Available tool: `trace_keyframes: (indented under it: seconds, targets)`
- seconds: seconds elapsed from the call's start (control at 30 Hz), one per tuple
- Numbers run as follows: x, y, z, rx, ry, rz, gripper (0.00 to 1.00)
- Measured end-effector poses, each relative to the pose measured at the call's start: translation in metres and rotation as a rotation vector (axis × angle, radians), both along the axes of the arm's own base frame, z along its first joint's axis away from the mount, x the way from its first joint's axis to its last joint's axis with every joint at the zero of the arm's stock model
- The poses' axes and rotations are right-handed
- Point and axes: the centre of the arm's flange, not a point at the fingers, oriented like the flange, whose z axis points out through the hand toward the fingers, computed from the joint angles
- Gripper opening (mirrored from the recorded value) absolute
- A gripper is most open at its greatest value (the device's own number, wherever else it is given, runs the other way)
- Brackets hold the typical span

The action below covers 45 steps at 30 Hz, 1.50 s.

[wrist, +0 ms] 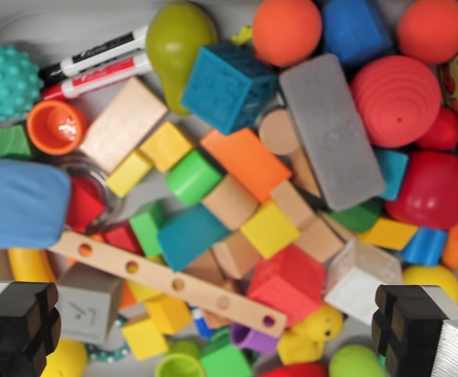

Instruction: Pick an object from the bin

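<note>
Since the claw hangs spread wide above the heap with nothing between its fingers, the pick looks to be at its very start: no toy is lifted, and choosing, descending, closing and raising all remain to be done.

Largest in sight is the bin itself, its pale floor showing only at eleven o'clock; toys cover the rest. Next comes the grey foam slab, lying slantwise at about one o'clock from centre. A soft blue cube sits at nine o'clock. A ribbed red dome lies at two o'clock, just beside the slab. A teal embossed cube rests at twelve o'clock, touching an olive pear shape. A wooden strip with holes runs from eight towards six o'clock, between the fingers and closest under the claw, so I judge it, or the red block beside its lower end, a likely candidate. Smallest, two markers lie side by side at eleven o'clock.
</note>
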Motion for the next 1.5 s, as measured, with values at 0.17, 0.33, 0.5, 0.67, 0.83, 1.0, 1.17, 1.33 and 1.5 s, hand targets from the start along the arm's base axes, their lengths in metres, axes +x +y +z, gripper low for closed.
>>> trace_keyframes:
  seconds: [0.17,0.33,0.5,0.67,0.83,1.0,1.17,1.33,1.5]
  targets:
    - [0.002,0.004,-0.007,0.001,0.002,-0.040,1.00]
    - [0.003,0.009,-0.017,0.002,0.005,-0.089,1.00]
    - [0.005,0.014,-0.026,0.002,0.008,-0.139,1.00]
    - [0.007,0.019,-0.035,0.003,0.010,-0.189,1.00]
    - [0.010,0.024,-0.045,0.004,0.012,-0.242,1.00]
    - [0.012,0.029,-0.055,0.005,0.016,-0.299,1.00]
    - [0.014,0.035,-0.067,0.006,0.018,-0.359,1.00]
    - [0.016,0.042,-0.080,0.007,0.023,-0.428,1.00]
    - [0.018,0.048,-0.092,0.008,0.026,-0.490,1.00]
